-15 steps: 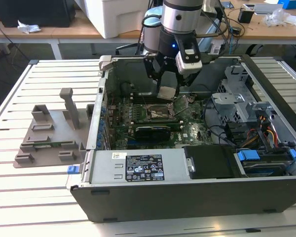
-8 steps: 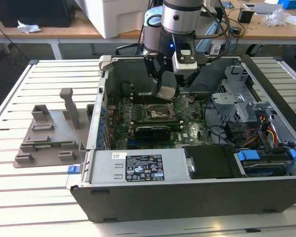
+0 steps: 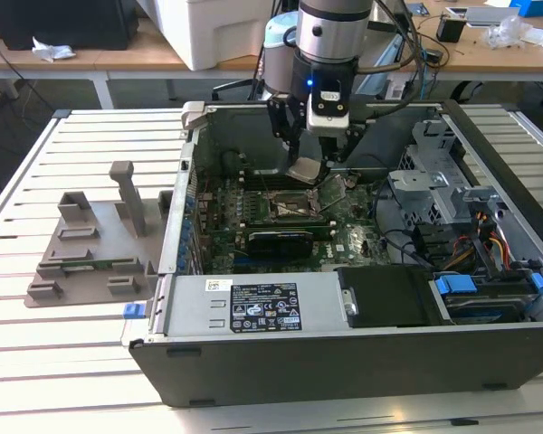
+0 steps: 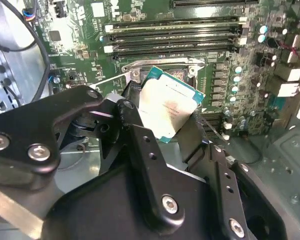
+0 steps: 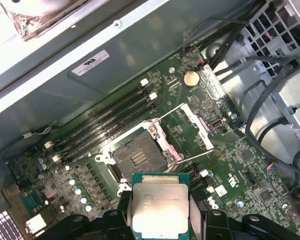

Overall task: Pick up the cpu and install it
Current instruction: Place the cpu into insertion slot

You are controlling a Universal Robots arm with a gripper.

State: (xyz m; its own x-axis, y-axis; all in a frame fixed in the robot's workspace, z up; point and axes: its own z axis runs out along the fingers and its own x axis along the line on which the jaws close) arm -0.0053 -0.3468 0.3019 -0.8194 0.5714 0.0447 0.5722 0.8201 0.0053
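Pincer (image 3: 309,163) is clenched on the cpu (image 5: 159,206) and grasps it by two opposite edges. The chip hangs in the air inside the open computer case (image 3: 344,362), over the motherboard (image 5: 240,156). It is near the socket (image 5: 139,156) but apart from it. The socket is empty and its metal frame is lifted open. The picking up seems done. The installing is left: the cpu is not yet seated, and the frame is not yet closed.
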